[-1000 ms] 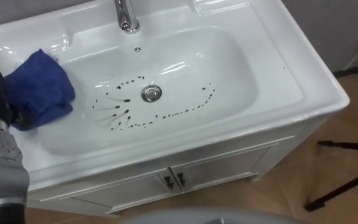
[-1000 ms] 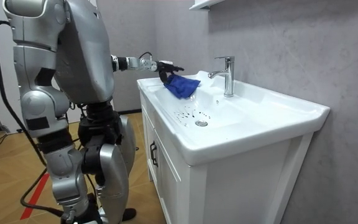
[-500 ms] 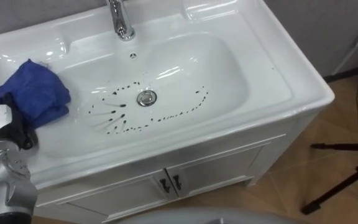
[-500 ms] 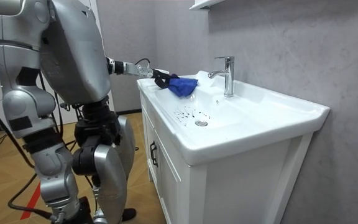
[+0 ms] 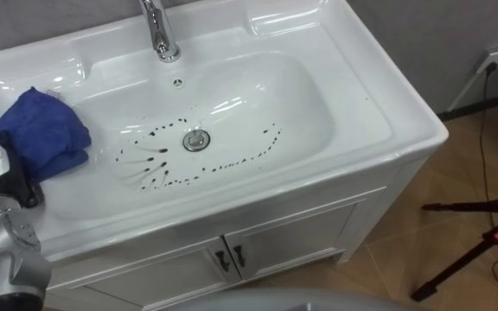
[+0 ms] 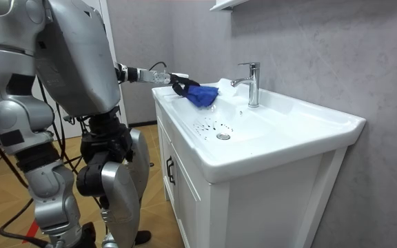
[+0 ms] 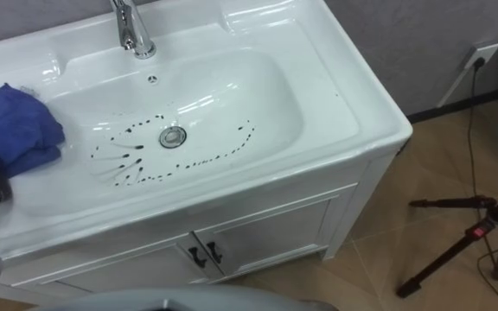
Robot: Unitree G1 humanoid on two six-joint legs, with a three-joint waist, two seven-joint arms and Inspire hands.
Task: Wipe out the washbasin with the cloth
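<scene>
**Basin** (image 5: 318, 112): white, tap (image 5: 158, 30) at far edge. A ring of dark spots (image 5: 158, 168) circles the drain (image 5: 195, 140), not yet wiped.
**Cloth** (image 5: 37, 138): blue, bunched, on the bowl's left slope, just left of the spots.
**Left hand** (image 5: 17, 184): at the left rim, fingers starting to close on the cloth's near edge.
**Step:** grasping the cloth, by my reading.
**Next:** drag the cloth right across the spots, pressing it to the bowl and circling the drain.

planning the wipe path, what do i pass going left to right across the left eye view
Robot's left hand → crumpled blue cloth → chrome faucet → round metal drain → right rim of the white ceramic basin → black tripod stand. The dark streaks ringing the drain overlap it, so they are left out.
</scene>
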